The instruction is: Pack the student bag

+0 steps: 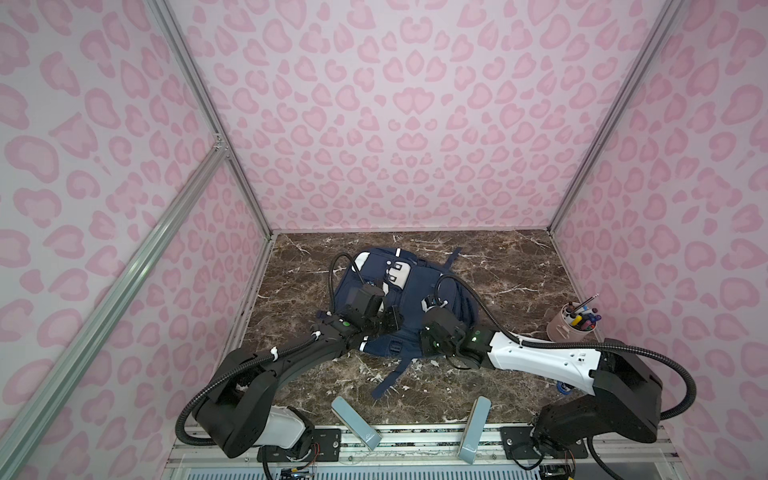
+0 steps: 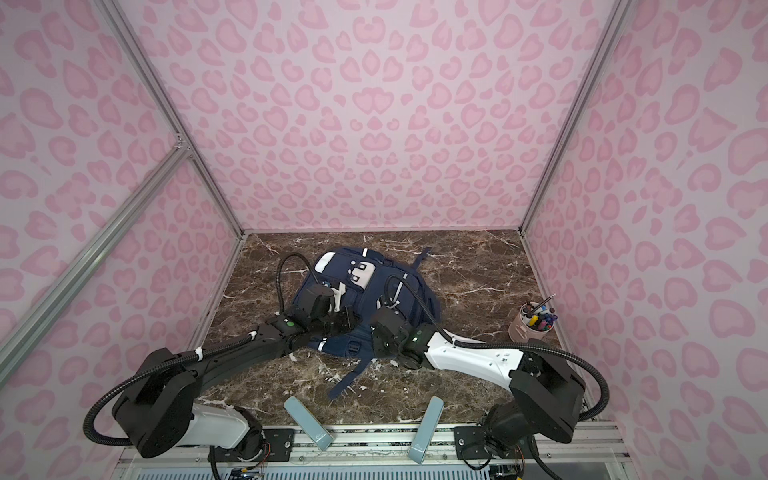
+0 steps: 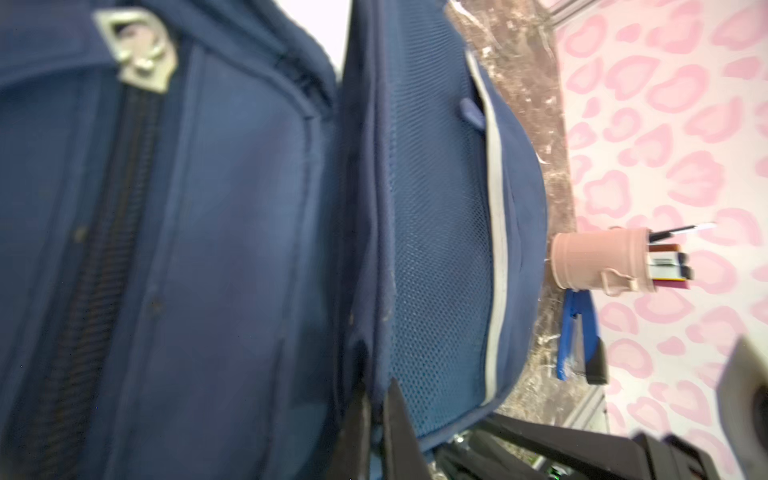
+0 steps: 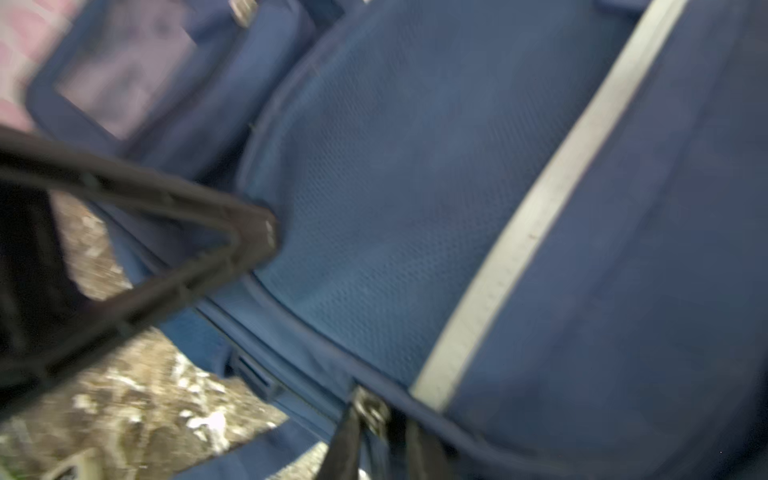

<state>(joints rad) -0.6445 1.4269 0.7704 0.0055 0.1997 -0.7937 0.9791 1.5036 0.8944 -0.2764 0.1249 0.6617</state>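
Two grippers work at the student bag (image 1: pixel 409 291), which lies flat in the middle of the marble table (image 1: pixel 519 266). The left gripper (image 3: pixel 379 399) is clamped on a fold of the bag's navy edge. The right gripper (image 4: pixel 382 424) has its jaws slightly parted at a metal zip pull (image 4: pixel 370 409) — no firm pinch shows through the blur. Likely trouble: the pull slips free, or a tug drags the limp bag instead of running the zip. Well apart to the bag's right, the pen cup (image 1: pixel 573 326) could tip if the right arm swings wide.
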